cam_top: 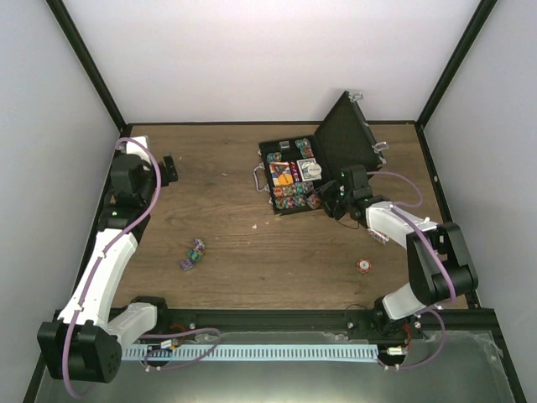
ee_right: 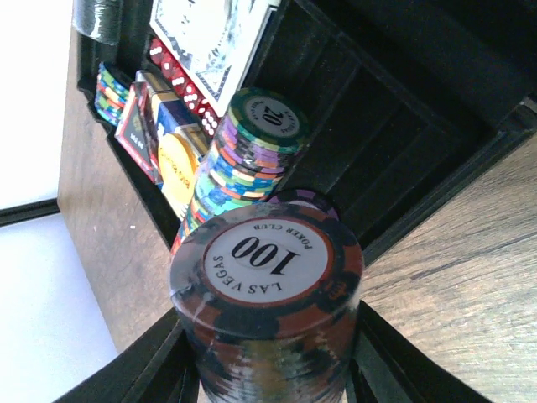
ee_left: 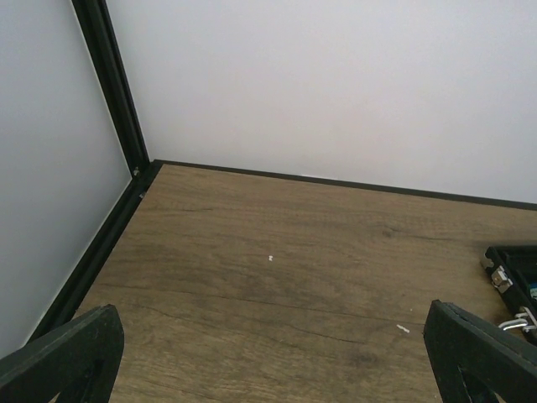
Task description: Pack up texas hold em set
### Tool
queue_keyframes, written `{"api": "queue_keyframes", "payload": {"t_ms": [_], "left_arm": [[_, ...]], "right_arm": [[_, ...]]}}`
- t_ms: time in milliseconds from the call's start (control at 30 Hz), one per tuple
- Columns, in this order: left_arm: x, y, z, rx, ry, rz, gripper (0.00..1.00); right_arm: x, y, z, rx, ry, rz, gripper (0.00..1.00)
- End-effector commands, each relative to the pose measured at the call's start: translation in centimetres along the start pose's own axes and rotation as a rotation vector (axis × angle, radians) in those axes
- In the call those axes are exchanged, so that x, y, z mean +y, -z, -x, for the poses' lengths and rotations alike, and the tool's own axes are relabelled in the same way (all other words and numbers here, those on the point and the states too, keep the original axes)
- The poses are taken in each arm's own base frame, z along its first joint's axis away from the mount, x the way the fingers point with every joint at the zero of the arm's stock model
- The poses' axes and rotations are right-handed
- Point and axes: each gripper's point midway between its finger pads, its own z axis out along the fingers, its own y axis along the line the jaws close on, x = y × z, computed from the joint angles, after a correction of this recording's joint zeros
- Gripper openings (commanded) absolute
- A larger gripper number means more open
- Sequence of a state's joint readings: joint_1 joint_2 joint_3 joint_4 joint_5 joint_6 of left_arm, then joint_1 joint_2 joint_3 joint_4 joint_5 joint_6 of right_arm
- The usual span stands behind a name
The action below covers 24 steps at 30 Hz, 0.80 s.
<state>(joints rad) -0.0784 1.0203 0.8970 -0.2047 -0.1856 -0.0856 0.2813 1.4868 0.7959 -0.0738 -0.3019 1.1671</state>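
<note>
The black briefcase (cam_top: 289, 180) lies open on the table, its lid (cam_top: 346, 136) raised at the right. Card decks and chip stacks fill its tray. My right gripper (cam_top: 329, 201) sits at the case's near right corner, shut on a wrapped chip stack topped by a "100" chip (ee_right: 267, 290). Beyond it in the right wrist view stands a multicoloured stack topped by a "20" chip (ee_right: 252, 147) in the case. A loose chip stack (cam_top: 192, 253) lies on the table mid-left, and one red chip (cam_top: 365, 265) lies at the right. My left gripper (cam_top: 170, 169) is open and empty far left.
Dark frame posts and white walls enclose the table (cam_top: 226, 235). The left wrist view shows bare wood (ee_left: 277, 277), the back wall's base rail (ee_left: 336, 180), and the case's silver latch (ee_left: 502, 279) at the far right. Small white specks (ee_left: 272, 258) lie on the wood.
</note>
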Motion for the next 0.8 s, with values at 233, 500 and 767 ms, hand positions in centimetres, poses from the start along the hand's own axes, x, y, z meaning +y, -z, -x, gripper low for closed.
{"api": "queue_keyframes", "payload": {"t_ms": [233,500,767], "left_arm": [[-0.5,-0.2,-0.4,0.008,0.001,-0.015,1.00],[-0.6,-0.4,-0.6,0.016,-0.001,-0.021,1.00],[-0.7,-0.4,-0.6,0.018,-0.002,-0.025,1.00]], "right_arm": [[4.0,-1.3,2.8,-0.136,-0.024,0.097,0.31],[4.5,-1.9,3.6,-0.178,-0.042,0.094,0.31],[4.0,-2.1,4.0,-0.239,-0.066,0.059,0.34]]}}
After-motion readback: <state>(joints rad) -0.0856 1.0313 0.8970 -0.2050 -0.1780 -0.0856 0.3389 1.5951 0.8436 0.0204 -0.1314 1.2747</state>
